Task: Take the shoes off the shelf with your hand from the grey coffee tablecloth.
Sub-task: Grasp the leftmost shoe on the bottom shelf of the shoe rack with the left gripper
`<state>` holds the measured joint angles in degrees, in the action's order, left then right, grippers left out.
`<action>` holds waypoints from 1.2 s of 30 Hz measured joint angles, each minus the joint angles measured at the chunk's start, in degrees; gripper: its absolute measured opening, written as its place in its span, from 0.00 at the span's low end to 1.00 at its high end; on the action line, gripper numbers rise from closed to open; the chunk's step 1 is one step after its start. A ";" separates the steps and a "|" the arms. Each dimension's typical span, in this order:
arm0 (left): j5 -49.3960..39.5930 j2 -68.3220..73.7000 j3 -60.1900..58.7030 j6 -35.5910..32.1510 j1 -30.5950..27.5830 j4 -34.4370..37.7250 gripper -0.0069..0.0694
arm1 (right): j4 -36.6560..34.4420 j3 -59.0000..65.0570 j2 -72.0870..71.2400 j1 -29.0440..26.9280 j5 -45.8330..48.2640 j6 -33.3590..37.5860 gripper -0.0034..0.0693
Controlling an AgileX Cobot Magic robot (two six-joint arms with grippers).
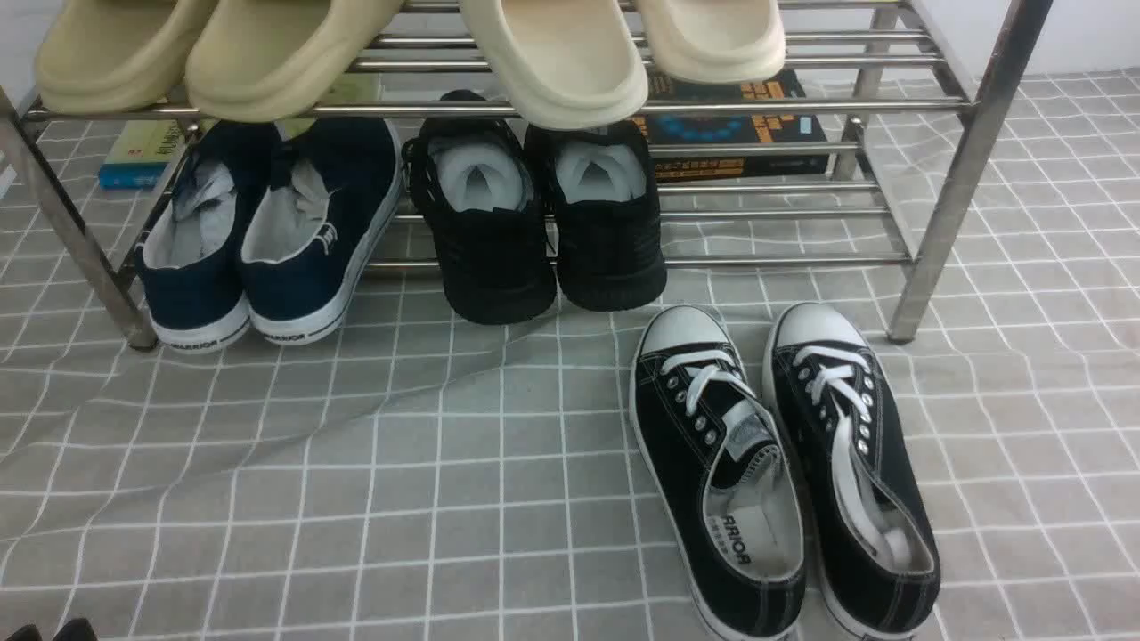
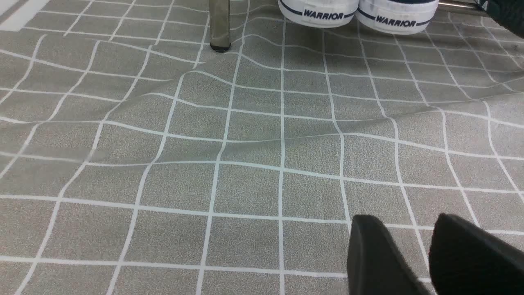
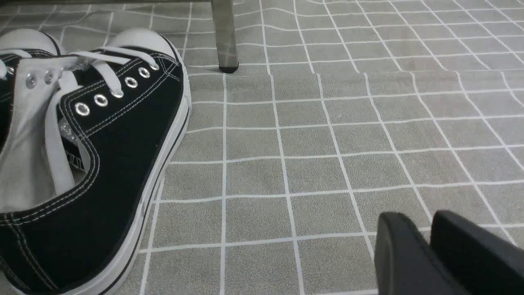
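The navy slip-on shoes [image 1: 267, 240] stand side by side on the lower tier of the steel shelf [image 1: 944, 107], at its left end, heels toward me. Their white heels marked WARRIOR show in the left wrist view [image 2: 323, 14]. My left gripper [image 2: 405, 219] hovers low over the grey grid tablecloth [image 2: 204, 143], well short of the shoes, open and empty; its tips show at the front view's bottom-left corner [image 1: 53, 630]. My right gripper [image 3: 417, 217] is partly open and empty over the cloth, beside the lace-up sneakers; it is out of the front view.
All-black knit sneakers [image 1: 543, 223] sit mid-shelf. Black lace-up sneakers [image 1: 784, 463] lie on the cloth front right and fill the side of the right wrist view [image 3: 102, 164]. Beige slippers [image 1: 294, 44] rest on the upper tier. Shelf legs [image 2: 220, 24] [image 3: 224, 37] stand on the wrinkled cloth. Books [image 1: 739, 125] lie behind.
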<state>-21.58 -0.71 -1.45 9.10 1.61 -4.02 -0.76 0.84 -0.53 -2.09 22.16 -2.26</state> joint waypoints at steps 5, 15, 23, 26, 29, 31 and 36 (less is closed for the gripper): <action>0.00 0.00 0.00 0.00 0.00 0.00 0.41 | 0.00 0.00 0.00 0.00 0.00 0.00 0.23; 0.00 0.00 0.00 0.00 0.00 0.00 0.41 | 0.00 0.00 0.00 0.00 0.00 0.00 0.24; 0.30 0.00 0.00 3.47 0.00 2.17 0.41 | 0.00 0.00 0.00 0.00 0.00 0.00 0.25; 0.67 0.00 -0.06 19.22 0.00 17.51 0.41 | 0.00 0.00 0.00 0.00 0.00 0.00 0.25; 1.23 0.00 -0.17 27.73 0.00 26.13 0.41 | 0.00 0.00 0.00 -0.04 0.00 0.00 0.26; 2.41 0.00 -0.17 31.63 0.00 30.48 0.41 | 0.00 0.00 0.00 -0.06 0.00 0.00 0.26; 7.23 0.00 -0.23 34.53 0.00 32.71 0.41 | 0.00 0.00 0.00 -0.06 0.00 0.00 0.27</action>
<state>-14.35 -0.71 -1.69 43.63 1.61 28.69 -0.76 0.84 -0.53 -2.16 22.16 -2.26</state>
